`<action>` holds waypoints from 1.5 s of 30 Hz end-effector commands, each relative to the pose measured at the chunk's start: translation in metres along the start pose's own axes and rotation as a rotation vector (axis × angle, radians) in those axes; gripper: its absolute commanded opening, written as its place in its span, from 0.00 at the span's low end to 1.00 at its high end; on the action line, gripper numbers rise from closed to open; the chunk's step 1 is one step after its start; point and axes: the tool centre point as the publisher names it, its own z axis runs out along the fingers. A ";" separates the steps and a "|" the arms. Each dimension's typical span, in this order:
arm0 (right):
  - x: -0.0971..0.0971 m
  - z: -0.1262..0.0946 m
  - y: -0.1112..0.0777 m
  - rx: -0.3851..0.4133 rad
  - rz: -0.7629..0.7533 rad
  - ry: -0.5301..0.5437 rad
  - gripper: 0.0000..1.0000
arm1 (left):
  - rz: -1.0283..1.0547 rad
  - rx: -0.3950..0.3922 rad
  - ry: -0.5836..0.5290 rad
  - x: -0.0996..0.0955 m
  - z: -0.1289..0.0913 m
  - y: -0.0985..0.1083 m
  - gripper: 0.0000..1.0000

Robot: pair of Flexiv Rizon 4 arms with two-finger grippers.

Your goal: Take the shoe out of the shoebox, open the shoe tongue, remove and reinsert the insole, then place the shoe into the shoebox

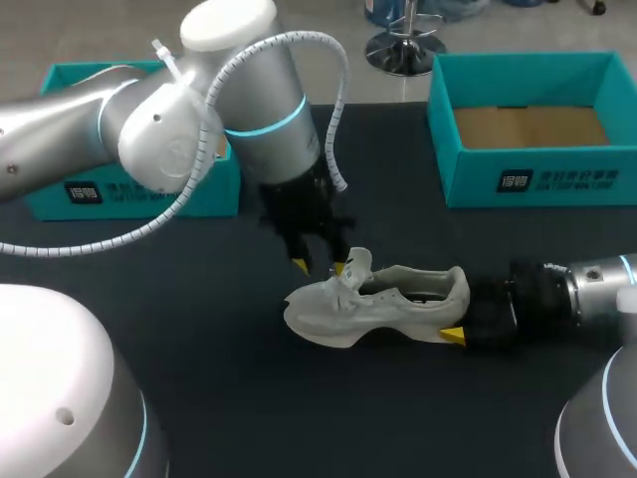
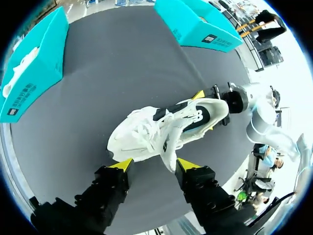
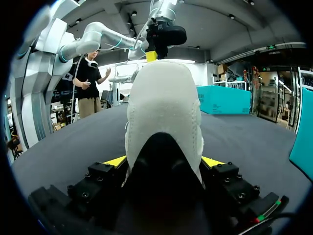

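A white sneaker [image 1: 383,299] stands upright on the black table, toe toward my left. My right gripper [image 1: 460,309] is shut on its heel; in the right wrist view both yellow tips press the heel [image 3: 164,107] from either side of my right gripper [image 3: 164,160]. My left gripper [image 1: 319,266] hangs just above the lifted tongue [image 1: 356,267], open. Seen from the left wrist, the sneaker [image 2: 166,127] lies ahead of my left gripper [image 2: 154,164], and the tongue's end [image 2: 168,147] dangles loose between the spread fingers.
An open teal shoebox [image 1: 537,179] with a brown floor stands at the back right. A second teal box [image 1: 129,194] sits at the back left, behind my left arm. Bare black table lies in front of the sneaker.
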 end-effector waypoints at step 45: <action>-0.001 0.003 -0.003 0.003 0.000 0.000 0.00 | 1.143 -0.166 -0.239 0.084 0.021 -0.020 0.00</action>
